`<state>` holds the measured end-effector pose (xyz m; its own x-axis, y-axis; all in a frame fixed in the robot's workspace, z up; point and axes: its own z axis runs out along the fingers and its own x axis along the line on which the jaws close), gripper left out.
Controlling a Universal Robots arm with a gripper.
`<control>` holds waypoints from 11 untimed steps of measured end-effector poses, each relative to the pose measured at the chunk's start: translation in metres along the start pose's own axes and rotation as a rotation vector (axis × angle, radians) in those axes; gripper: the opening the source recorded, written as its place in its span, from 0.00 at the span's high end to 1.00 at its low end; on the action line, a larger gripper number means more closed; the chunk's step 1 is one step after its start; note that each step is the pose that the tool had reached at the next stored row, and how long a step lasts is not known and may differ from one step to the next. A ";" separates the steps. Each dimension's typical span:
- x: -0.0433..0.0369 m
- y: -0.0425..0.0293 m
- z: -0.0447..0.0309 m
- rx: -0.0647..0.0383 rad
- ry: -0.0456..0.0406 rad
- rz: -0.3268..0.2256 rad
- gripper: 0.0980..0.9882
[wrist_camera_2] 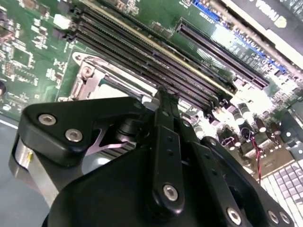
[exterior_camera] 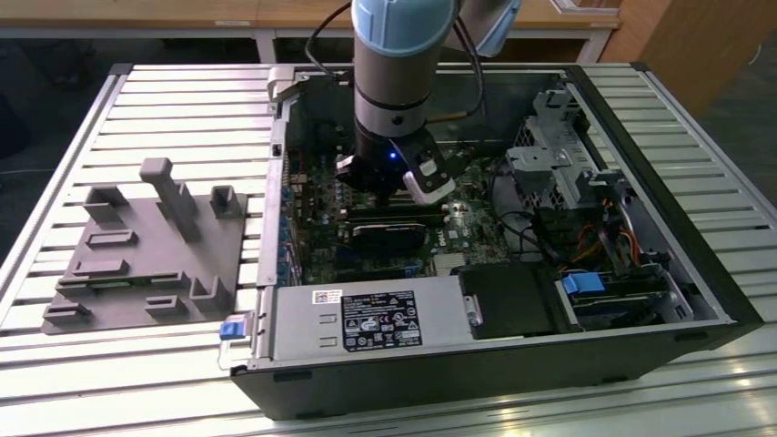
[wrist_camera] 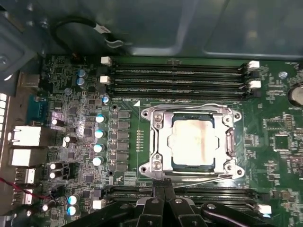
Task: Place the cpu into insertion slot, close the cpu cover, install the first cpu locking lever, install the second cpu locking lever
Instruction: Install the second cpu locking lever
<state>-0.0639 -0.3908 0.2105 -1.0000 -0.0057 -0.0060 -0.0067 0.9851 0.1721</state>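
We see the cpu (wrist_camera: 193,144) seated in the insertion slot (wrist_camera: 176,165) mid-motherboard, the cpu cover (wrist_camera: 161,142) closed over it. The gripper (wrist_camera: 164,185) — fingers together, empty — hovers at the cover's edge. Thin stiff steel lever (wrist_camera: 199,178) — hook its end.

Even daylight falls on the slatted bench (exterior_camera: 146,100) in the exterior view, with white glare on its near slats, while the inside of the computer case (exterior_camera: 510,364) lies in shadow. In the first wrist view the cpu (wrist_camera: 193,144) top glares pale. In the second wrist view the hand (wrist_camera_2: 163,101) is dark and soft, and bright patches wash out the green circuit board (wrist_camera_2: 246,97).
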 end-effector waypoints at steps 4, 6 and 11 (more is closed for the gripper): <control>0.0024 -0.0011 0.0065 -0.002 0.0000 0.000 0.98; 0.0033 -0.0015 0.0074 -0.006 0.0001 0.000 0.98; 0.0066 -0.0027 0.0088 -0.024 -0.0002 0.000 0.98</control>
<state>-0.0705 -0.3920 0.2013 -1.0000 -0.0057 -0.0062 -0.0068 0.9807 0.1953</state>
